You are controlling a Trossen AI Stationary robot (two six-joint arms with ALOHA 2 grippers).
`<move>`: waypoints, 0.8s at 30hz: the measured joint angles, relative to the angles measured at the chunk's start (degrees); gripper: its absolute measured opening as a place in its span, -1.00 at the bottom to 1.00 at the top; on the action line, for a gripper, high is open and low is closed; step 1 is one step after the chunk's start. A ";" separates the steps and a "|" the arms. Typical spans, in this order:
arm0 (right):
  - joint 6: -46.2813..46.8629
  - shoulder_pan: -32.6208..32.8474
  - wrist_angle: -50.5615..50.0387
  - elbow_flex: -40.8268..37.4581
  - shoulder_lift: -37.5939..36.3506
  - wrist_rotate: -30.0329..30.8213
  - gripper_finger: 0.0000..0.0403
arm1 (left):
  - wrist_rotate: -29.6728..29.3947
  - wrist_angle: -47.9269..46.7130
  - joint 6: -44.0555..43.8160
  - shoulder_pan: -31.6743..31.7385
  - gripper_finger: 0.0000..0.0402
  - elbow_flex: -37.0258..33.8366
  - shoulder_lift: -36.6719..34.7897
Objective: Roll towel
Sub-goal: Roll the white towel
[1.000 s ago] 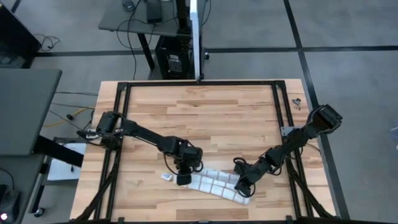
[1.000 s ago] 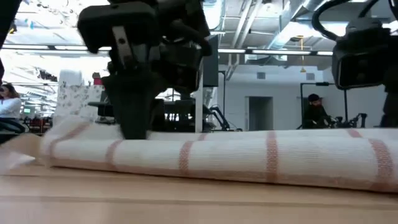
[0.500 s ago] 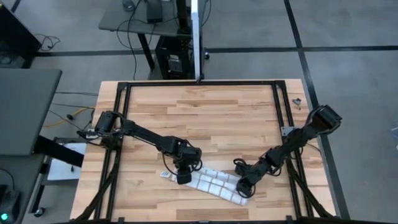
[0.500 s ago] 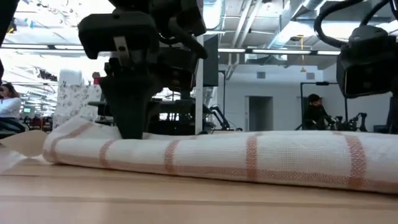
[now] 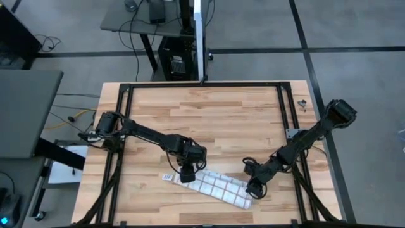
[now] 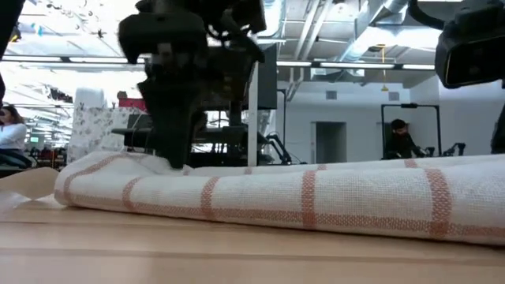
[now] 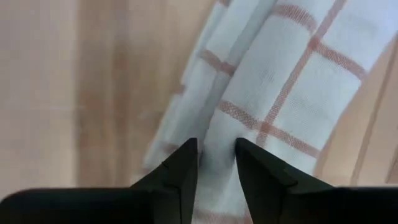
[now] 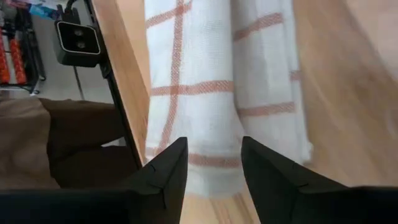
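The towel (image 5: 218, 187) is white with red-brown grid lines and lies as a long roll on the wooden table near its front edge, slanting from left to right. Its underside rests on the table (image 6: 276, 197). My left gripper (image 5: 188, 178) stands over the roll's left end, pointing down, its fingertips (image 7: 216, 155) a little apart with a ridge of cloth (image 7: 217, 134) between them. My right gripper (image 5: 253, 189) stands at the roll's right end (image 8: 205, 81), its fingers (image 8: 214, 155) partly open above the cloth. My left gripper comes at the roll's left end (image 7: 219, 149) from above, one finger on each side of a raised ridge of cloth. I cannot tell whether the fingers touch it. The roll lies on the table.
A tiny white scrap (image 5: 168, 178) lies on the table just left of the towel's left end. Black frame rails (image 5: 120, 126) run along the table's sides. A small camera (image 8: 78, 37) sits at the table's front edge. Bare wood (image 5: 209, 120) stretches to the far side.
Both grippers have risen a little from the roll, the right one more. The right gripper has also shifted slightly toward the table's right edge. The towel roll has stayed on the table, and its right end has swung a little toward the near edge.
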 joint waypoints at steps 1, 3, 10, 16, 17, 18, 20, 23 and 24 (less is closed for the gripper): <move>-0.05 -0.01 -0.21 0.00 -1.01 0.04 -0.33 | -1.10 -1.30 0.66 -0.03 -0.53 1.53 -0.17; -0.05 -0.03 0.54 0.00 -2.84 0.50 -0.35 | -3.12 -3.28 1.96 -0.20 -0.53 4.60 -0.54; 0.32 1.83 17.35 0.17 -1.14 5.47 -0.47 | -1.07 -3.83 4.10 -3.51 -0.54 6.92 -3.27; 0.89 5.19 25.83 2.58 9.62 4.72 -0.95 | 5.16 4.87 0.50 -6.79 -0.59 -3.58 -3.10; 2.17 5.75 25.95 2.90 11.23 4.62 -0.95 | 5.31 7.33 -1.02 -7.03 -0.60 -5.39 -3.10; 3.54 6.21 25.94 2.99 12.41 4.57 -0.95 | 5.31 9.28 -2.50 -7.15 -0.61 -7.09 -3.10; 5.56 7.01 25.86 3.01 14.36 4.45 -0.98 | 5.20 12.31 -4.46 -7.13 -0.62 -9.54 -3.10; 7.58 7.81 22.38 3.04 16.48 4.09 -0.99 | 3.65 14.68 -6.22 -6.93 -0.62 -11.97 -3.10; 7.94 7.79 20.02 3.04 16.85 3.67 -0.99 | 3.08 15.50 -6.84 -6.85 -0.62 -12.82 -3.10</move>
